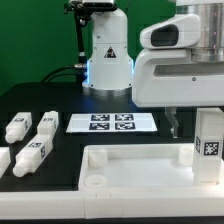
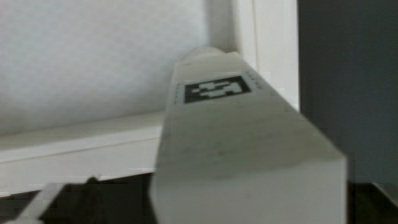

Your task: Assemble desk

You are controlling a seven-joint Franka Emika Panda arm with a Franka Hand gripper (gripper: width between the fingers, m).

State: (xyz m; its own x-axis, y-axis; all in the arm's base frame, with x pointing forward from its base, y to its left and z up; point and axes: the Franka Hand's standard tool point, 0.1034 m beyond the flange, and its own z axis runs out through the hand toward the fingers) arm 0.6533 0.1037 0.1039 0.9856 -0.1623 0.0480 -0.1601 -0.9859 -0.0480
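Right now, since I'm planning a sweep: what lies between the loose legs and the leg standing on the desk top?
In the exterior view, the marker board lies flat on the table between the loose legs and the standing leg.

One desk top [image 1: 140,172], five legs [image 1: 17,127] [image 1: 45,123] [image 1: 33,155] [image 1: 208,140], one marker board [image 1: 112,123].

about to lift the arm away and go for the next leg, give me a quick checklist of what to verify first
1. Fingers off the standing leg: ok, the visible one shows a gap beside it.
2. Standing leg upright at the desk top's corner: ok.
3. That leg fully seated in its socket: cannot tell, the join is too blurred.
4. Near corner socket free: ok.
5. Loose legs lying in the open on the exterior view's left: ok.
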